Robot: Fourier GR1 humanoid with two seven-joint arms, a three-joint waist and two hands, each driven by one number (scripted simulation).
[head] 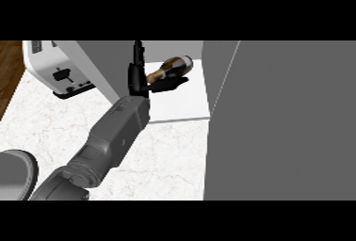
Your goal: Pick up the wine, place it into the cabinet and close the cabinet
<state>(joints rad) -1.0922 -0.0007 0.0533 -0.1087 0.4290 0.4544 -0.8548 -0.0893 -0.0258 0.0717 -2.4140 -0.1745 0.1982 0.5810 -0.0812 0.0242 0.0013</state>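
Observation:
The wine bottle (pixel 175 65), dark with a tan label, lies tilted on the white shelf (pixel 186 104) inside the cabinet, its neck pointing down-left. My left hand (pixel 139 80) reaches into the cabinet just left of the bottle. Its fingers stand straight up and its thumb (pixel 169 85) sticks out to the right, under the bottle's neck. The hand is open; I cannot tell whether the thumb touches the bottle. A large grey cabinet door (pixel 281 122) stands open at the right. My right hand does not show.
A white toaster (pixel 61 70) stands on the marble counter (pixel 167 155) at the upper left, beside the cabinet's grey left panel (pixel 104 66). A grey round object (pixel 14 173) sits at the lower left edge.

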